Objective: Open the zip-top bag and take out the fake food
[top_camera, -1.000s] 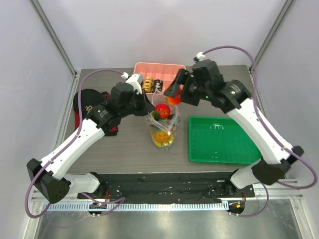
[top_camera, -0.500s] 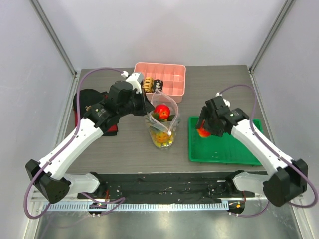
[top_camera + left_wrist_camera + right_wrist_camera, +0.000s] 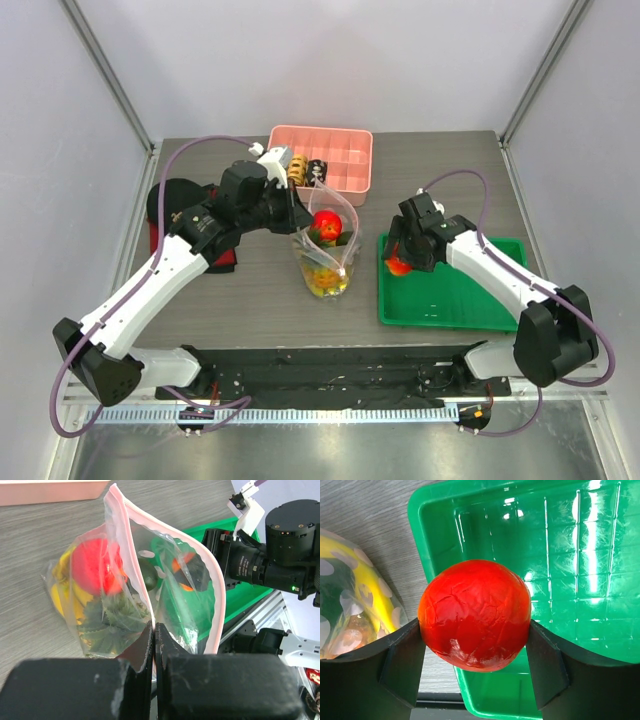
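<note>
The clear zip-top bag [image 3: 327, 255] stands upright mid-table, its pink zip strip [image 3: 210, 575] gaping open. My left gripper [image 3: 154, 630] is shut on the bag's near rim and holds it up. Inside the bag are a red round fruit [image 3: 95, 565], a dark avocado [image 3: 147, 572], green pineapple leaves [image 3: 107, 625] and a yellow banana [image 3: 367, 582]. My right gripper [image 3: 475, 630] is shut on a second red round fruit [image 3: 475, 612], held just above the left end of the green tray [image 3: 460, 300].
A pink compartment box [image 3: 345, 152] at the back holds small brown and dark rings [image 3: 297, 170]. A black and red object [image 3: 172, 205] lies at the table's left. The green tray's floor [image 3: 570, 555] is bare.
My right arm has carried the red fruit from above the bag's mouth down and right to the green tray's left end. The left gripper has kept its hold on the bag.
</note>
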### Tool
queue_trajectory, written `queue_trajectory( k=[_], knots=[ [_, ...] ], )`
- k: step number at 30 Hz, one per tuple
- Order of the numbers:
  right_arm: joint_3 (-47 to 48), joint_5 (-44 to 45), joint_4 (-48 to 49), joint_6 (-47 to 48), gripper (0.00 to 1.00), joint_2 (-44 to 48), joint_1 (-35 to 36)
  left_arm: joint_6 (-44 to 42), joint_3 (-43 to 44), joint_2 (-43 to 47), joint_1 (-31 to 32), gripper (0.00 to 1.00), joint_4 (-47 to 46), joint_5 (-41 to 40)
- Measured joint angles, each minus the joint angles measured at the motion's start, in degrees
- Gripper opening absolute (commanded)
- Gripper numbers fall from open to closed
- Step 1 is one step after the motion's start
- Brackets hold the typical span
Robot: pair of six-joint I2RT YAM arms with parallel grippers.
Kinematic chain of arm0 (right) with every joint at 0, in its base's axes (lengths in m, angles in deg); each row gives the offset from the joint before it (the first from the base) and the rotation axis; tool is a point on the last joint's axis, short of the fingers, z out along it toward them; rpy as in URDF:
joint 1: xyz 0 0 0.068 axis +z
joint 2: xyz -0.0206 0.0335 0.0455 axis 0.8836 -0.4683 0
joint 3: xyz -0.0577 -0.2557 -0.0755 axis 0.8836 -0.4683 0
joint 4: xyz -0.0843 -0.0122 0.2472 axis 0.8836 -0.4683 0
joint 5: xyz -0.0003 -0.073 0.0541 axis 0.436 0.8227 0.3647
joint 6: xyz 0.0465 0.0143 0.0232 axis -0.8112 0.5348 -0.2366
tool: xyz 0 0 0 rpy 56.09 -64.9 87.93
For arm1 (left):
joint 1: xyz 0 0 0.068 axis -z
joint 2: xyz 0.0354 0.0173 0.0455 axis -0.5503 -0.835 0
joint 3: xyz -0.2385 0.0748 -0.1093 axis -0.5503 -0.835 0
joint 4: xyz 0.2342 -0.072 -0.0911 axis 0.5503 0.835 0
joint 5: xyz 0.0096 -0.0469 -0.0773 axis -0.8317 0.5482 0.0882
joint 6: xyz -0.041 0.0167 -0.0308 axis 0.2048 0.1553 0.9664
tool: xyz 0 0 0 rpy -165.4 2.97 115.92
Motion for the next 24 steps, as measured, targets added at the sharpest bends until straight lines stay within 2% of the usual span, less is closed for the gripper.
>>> queue_trajectory(
  k=[4, 14, 19, 24],
  knots=[
    [0.0, 0.2, -0.2, 0.6, 0.99, 0.0, 0.0, 0.0, 0.0, 0.0, 0.0, 0.00, 0.0, 0.9],
    [3.3, 1.3, -6.0, 1.4, 1.00, 2.4, 0.0, 0.1, 0.0, 0.0, 0.0, 0.00, 0.0, 1.8],
    [11.5, 3.2, -11.5, 1.7, 1.00, 4.9, 0.9, 0.0, 0.0, 0.0, 0.0, 0.00, 0.0, 1.8],
    [23.0, 4.6, -15.0, 1.7, 1.00, 5.0, 5.0, 0.0, 0.0, 0.0, 0.0, 0.00, -0.1, 1.8]
  ],
)
